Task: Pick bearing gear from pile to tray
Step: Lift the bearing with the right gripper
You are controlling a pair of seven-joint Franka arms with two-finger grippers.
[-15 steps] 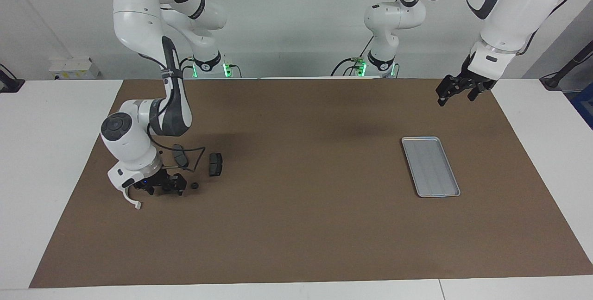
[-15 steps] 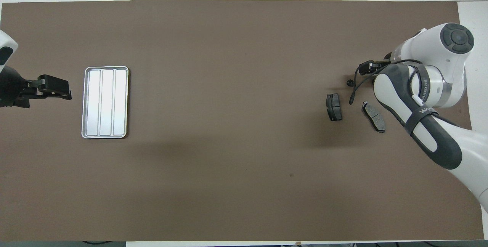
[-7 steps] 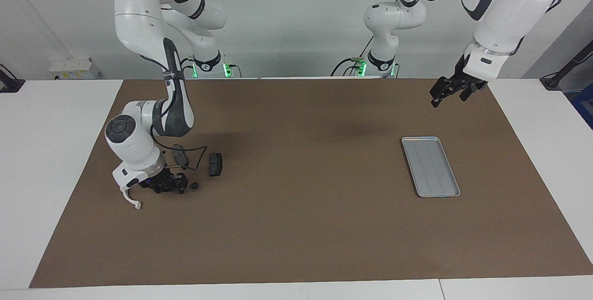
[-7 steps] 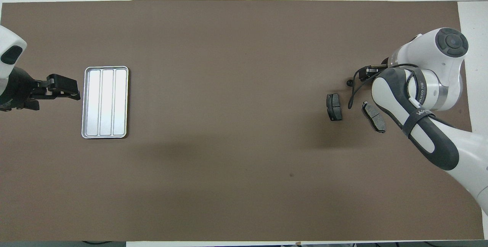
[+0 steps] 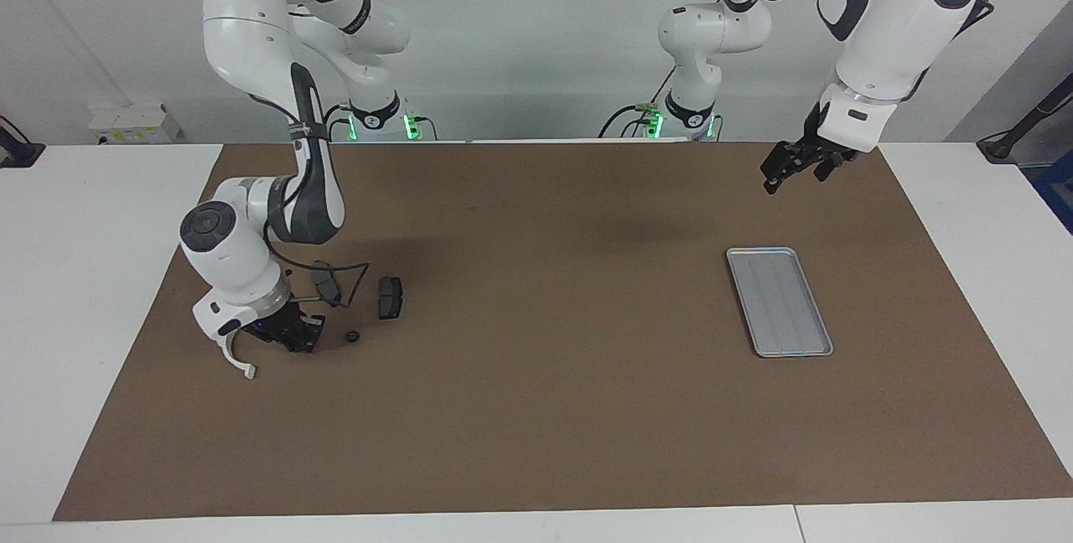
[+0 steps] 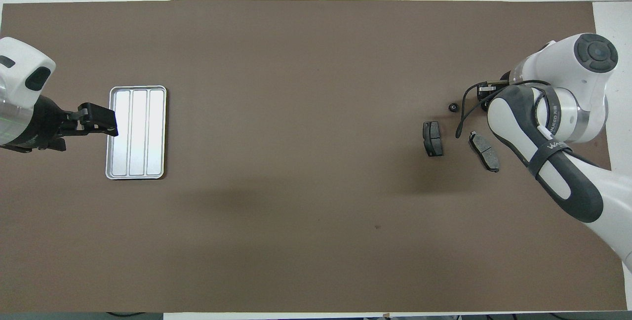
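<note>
The pile lies on the brown mat at the right arm's end: two dark brake pads (image 5: pixel 390 297) (image 5: pixel 325 281), a white half-ring bracket (image 5: pixel 238 358) and a small black round bearing gear (image 5: pixel 353 336) (image 6: pixel 453 107). My right gripper (image 5: pixel 298 337) is down on the mat between the bracket and that gear, fingers partly closed, most likely on something. What sits between them is hidden. The silver tray (image 5: pixel 780 300) (image 6: pixel 136 132) lies bare toward the left arm's end. My left gripper (image 5: pixel 795 181) (image 6: pixel 111 126) hangs open, high over the mat by the tray's rim.
The brown mat (image 5: pixel 545 409) covers most of the white table. A black cable (image 5: pixel 352 275) loops from the right wrist down over the pile. Both arm bases (image 5: pixel 687 120) stand along the robots' edge.
The right gripper's fingers have closed in down at the pile, and its wrist has shifted slightly. The left gripper has drifted sideways toward the tray, staying high.
</note>
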